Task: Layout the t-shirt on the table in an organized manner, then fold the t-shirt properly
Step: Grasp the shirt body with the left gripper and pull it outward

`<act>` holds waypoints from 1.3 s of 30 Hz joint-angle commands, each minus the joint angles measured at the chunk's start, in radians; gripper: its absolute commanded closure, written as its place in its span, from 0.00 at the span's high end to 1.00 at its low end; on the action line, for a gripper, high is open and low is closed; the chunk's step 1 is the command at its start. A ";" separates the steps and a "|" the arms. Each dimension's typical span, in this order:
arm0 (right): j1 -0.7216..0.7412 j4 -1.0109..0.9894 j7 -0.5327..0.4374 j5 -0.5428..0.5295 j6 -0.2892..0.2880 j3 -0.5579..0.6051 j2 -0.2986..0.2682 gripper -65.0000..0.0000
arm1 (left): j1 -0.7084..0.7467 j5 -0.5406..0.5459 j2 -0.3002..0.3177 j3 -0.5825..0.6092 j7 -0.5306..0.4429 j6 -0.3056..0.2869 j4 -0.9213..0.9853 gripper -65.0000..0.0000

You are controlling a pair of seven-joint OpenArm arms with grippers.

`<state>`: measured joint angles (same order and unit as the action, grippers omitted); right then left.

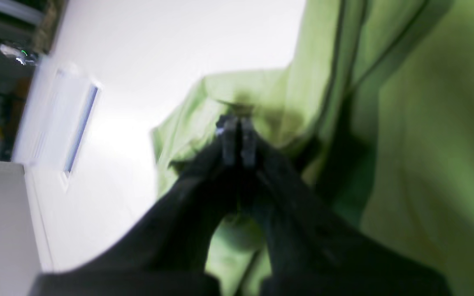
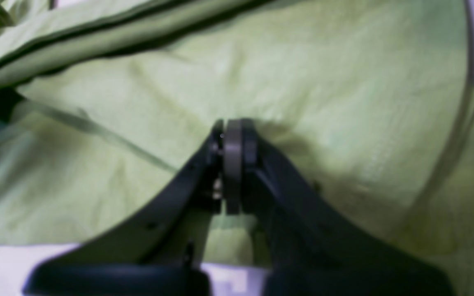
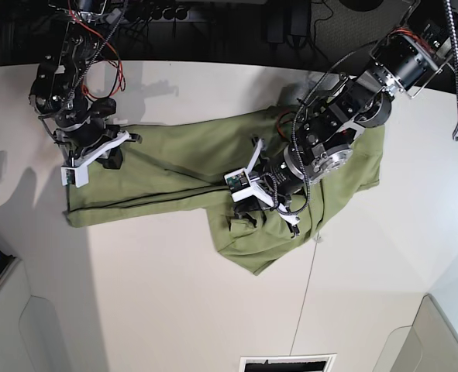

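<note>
Grippers, left gripper (image 1: 237,123) and right gripper (image 2: 233,127), pinch the t-shirt (image 3: 174,167); we should pull apart evenly, flattening it on the surface (image 3: 174,294).

Both wrist views are soft and blurred; the large white matte tabletop (image 1: 146,49) glares bright, shadows falling left.

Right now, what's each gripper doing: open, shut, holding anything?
Left gripper: shut, pinching the t-shirt.
Right gripper: shut against the t-shirt; whether it grips cloth cannot be told.
</note>
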<state>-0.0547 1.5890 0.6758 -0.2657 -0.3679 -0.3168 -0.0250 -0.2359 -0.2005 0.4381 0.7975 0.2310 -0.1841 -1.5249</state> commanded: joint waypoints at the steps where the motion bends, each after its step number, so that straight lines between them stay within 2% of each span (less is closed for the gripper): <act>1: 0.007 0.011 0.012 -0.003 -0.003 -0.002 -0.005 0.00 | -0.041 -0.003 -0.013 -0.008 -0.016 0.016 0.024 0.00; 7: -0.061 0.014 0.021 -0.003 -0.029 -0.002 -0.008 0.00 | -0.182 0.002 -0.113 -0.008 -0.018 0.016 0.246 0.00; 13: -0.158 0.042 0.021 -0.004 -0.030 -0.002 -0.010 0.00 | -0.333 0.044 -0.198 -0.008 -0.020 0.016 0.468 0.00; 19: -0.241 0.138 0.020 -0.008 -0.034 -0.002 -0.012 0.00 | -0.439 0.048 -0.259 -0.008 -0.105 0.016 0.678 0.00; 23: -0.257 0.209 0.021 -0.014 -0.034 -0.002 -0.014 0.00 | -0.474 0.111 -0.269 -0.009 -0.091 0.016 0.720 0.00; 29: -0.256 0.283 0.016 -0.075 -0.041 -0.002 -0.014 0.00 | -0.546 0.257 -0.269 -0.016 0.019 0.011 0.717 0.00; 30: -0.256 0.296 0.009 -0.075 -0.041 -0.002 -0.014 0.00 | -0.553 0.274 -0.266 -0.027 0.032 -0.002 0.710 0.00; 34: -0.221 0.317 0.002 -0.075 -0.041 -0.002 -0.014 0.00 | -0.549 0.418 -0.217 -0.076 0.094 -0.160 0.622 0.16; 36: -0.190 0.317 0.002 -0.071 -0.040 -0.002 -0.014 0.00 | -0.528 0.497 -0.182 -0.097 0.134 -0.227 0.563 0.19; 39: -0.138 0.316 0.002 -0.053 -0.033 -0.002 -0.014 0.02 | -0.469 0.526 -0.127 -0.113 0.160 -0.259 0.468 0.19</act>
<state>-0.2001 1.8851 0.7002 -0.3126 -0.4007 -0.3164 -0.0330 -0.6746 0.3191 0.3099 0.6926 0.4034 -0.4442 -1.0424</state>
